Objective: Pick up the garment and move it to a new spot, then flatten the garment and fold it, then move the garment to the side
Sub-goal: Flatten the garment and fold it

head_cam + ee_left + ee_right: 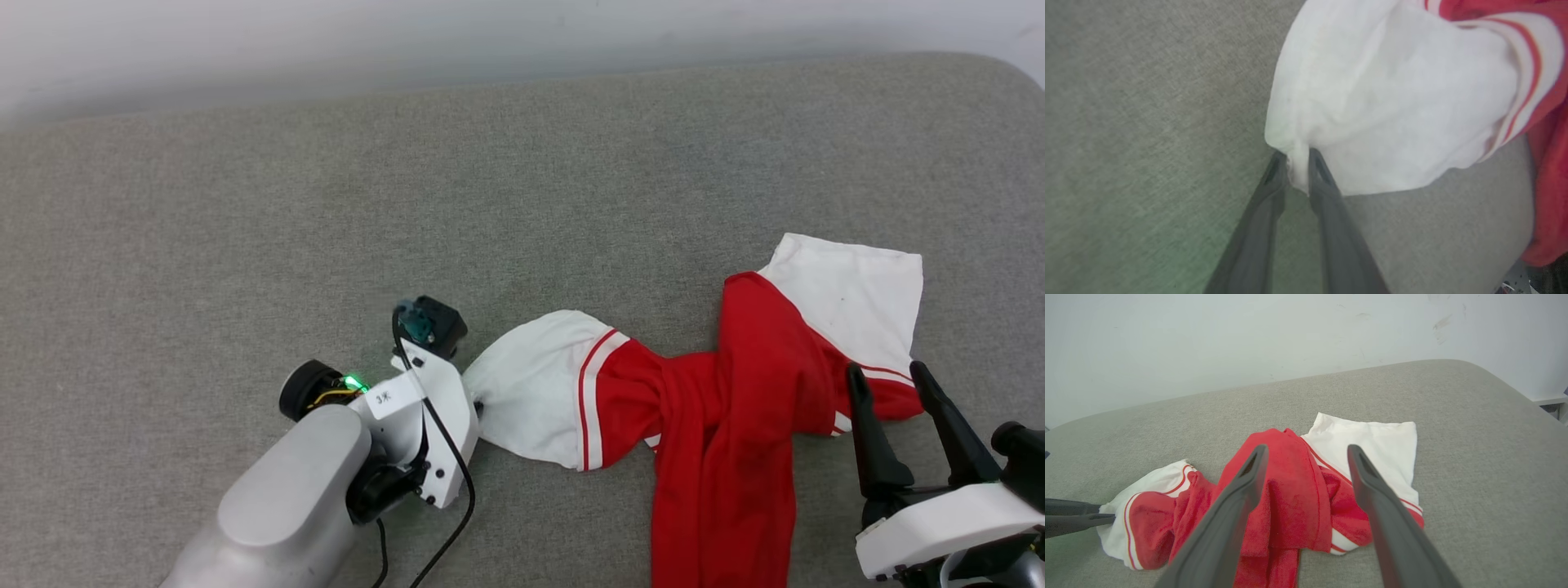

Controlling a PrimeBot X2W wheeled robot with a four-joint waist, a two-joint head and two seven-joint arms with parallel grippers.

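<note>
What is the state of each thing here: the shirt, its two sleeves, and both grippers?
garment: bunched and twisted on the grey surface, not flattened, not folded.
sleeve by the left gripper: puffed up, its edge pinched.
other sleeve: spread fairly flat.
left gripper: shut on the white sleeve's edge.
right gripper: open, holding nothing.

Grey woven fabric surface (pixel 245 204), flat, with a rounded far right corner (pixel 1486 375). Plain pale wall (pixel 1208 343) runs right behind its far edge, with faint scuff marks (pixel 1439 324) at upper right in the right wrist view. Light is soft and even; a small pale ledge (pixel 1549 400) sits beside the corner.
</note>
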